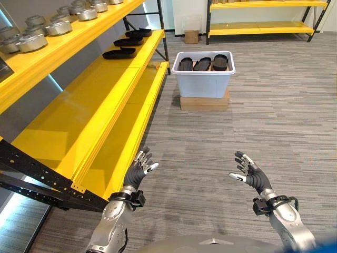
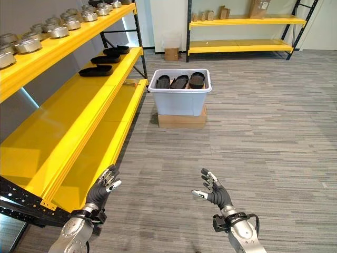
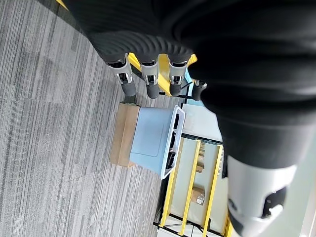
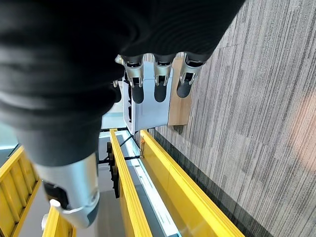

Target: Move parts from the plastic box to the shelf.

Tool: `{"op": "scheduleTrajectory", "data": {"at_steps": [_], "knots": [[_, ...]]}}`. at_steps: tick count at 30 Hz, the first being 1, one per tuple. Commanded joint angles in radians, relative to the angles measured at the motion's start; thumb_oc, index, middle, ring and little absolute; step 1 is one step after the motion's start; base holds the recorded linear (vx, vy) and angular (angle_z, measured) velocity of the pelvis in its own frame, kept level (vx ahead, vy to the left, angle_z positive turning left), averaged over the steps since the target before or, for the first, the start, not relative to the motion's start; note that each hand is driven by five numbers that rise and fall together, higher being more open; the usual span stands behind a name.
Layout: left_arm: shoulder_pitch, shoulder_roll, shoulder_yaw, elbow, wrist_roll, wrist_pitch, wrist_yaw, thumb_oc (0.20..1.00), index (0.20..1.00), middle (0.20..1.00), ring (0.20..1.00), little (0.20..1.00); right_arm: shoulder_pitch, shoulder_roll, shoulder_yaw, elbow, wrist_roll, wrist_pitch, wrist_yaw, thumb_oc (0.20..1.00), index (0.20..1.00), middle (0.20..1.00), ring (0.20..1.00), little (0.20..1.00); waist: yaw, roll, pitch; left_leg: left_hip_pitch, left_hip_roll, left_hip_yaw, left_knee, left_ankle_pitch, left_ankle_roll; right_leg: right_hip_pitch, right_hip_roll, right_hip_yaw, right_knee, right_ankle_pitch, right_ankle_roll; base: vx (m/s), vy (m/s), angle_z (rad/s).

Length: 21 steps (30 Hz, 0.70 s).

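A long yellow shelf runs along the robot's left side, its lower board bare from the near corner up to some black parts lying toward its far end. The board above carries a row of round metal parts. A second yellow rack stands against the far wall.

The box, pale plastic, sits on a flat cardboard base on the carpet, just off the shelf's far corner. Three dark parts lie side by side inside it, close under the rim.

Both arms are raised low in front of the robot, palms turned toward each other. The left hand hovers beside the shelf's near front edge, not touching it, fingers loosely spread and holding nothing. The right hand is over bare carpet, fingers likewise relaxed and empty. The box is well ahead of both hands, roughly midway between their lines. Carpet lies unobstructed between the hands and the box, and widely to the right.
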Motion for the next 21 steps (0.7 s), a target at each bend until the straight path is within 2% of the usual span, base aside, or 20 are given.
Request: {"op": "scheduleTrajectory", "data": {"at_steps": [1, 21], "knots": [[-0.019, 0.051, 0.045, -0.044, 0.006, -0.066, -0.021, 1.000, 1.000, 1.000, 1.000, 1.000, -0.017, 0.012, -0.008, -0.052, 0.047, -0.047, 0.010, 1.000, 1.000, 1.000, 1.000, 1.000, 0.009, -0.064, -0.008, -0.045, 0.041, -0.013, 0.065, -0.040, -0.028, 0.041, -0.052, -0.056, 0.042, -0.041, 0.034, 0.00, 0.000, 0.00], [-0.018, 0.052, 0.032, -0.039, 0.008, -0.060, -0.031, 1.000, 1.000, 1.000, 1.000, 1.000, -0.012, 0.012, 0.000, -0.043, 0.052, -0.036, 0.018, 1.000, 1.000, 1.000, 1.000, 1.000, 0.007, -0.060, -0.006, -0.036, 0.042, -0.009, 0.059, -0.040, -0.028, 0.046, -0.053, -0.055, 0.040, -0.042, 0.032, 0.00, 0.000, 0.00]]}}
